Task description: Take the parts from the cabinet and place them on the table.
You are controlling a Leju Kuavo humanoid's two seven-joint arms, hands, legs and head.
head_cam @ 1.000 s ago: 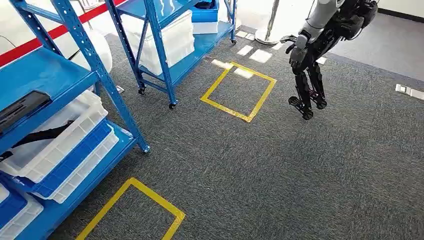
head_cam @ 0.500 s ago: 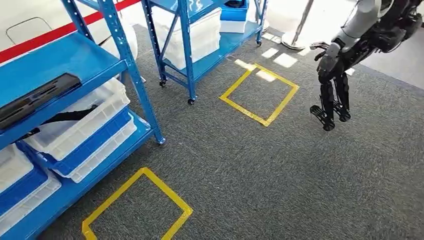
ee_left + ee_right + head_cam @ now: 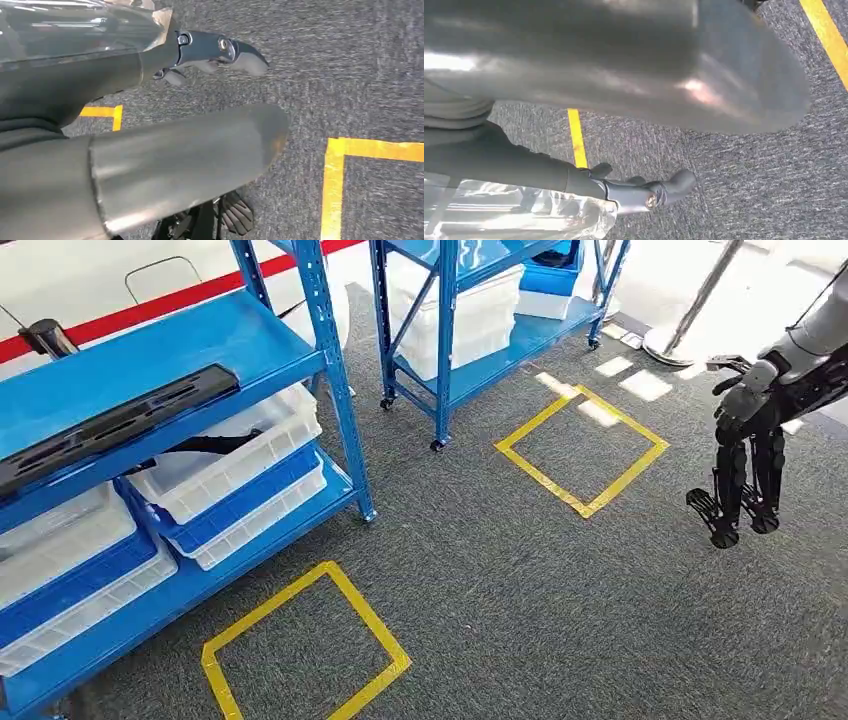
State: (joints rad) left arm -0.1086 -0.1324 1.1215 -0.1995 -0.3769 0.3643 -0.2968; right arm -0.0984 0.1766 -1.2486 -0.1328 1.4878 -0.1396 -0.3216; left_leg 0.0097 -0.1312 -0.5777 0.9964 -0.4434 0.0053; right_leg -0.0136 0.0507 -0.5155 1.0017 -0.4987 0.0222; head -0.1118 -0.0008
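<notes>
Grey carpet (image 3: 520, 590) with yellow tape squares (image 3: 583, 503) runs beside a blue rack (image 3: 338, 400). A long black part (image 3: 120, 425) lies on the rack's upper shelf, above white bins (image 3: 230, 465). The right hand (image 3: 745, 455) hangs over the carpet, fingers slanting down and holding nothing. The left hand (image 3: 175, 155) also faces the carpet, thumb and fingers spread, empty.

Bright daylight floods the head view from the upper right, washing out the pale floor patches (image 3: 645, 385) there and leaving the grey carpet (image 3: 540, 600) evenly lit with soft shadows under the blue metal shelving (image 3: 335, 390). Both wrist views are motion-blurred, with glare streaking the out-of-focus grey thumb cover (image 3: 190, 155).
</notes>
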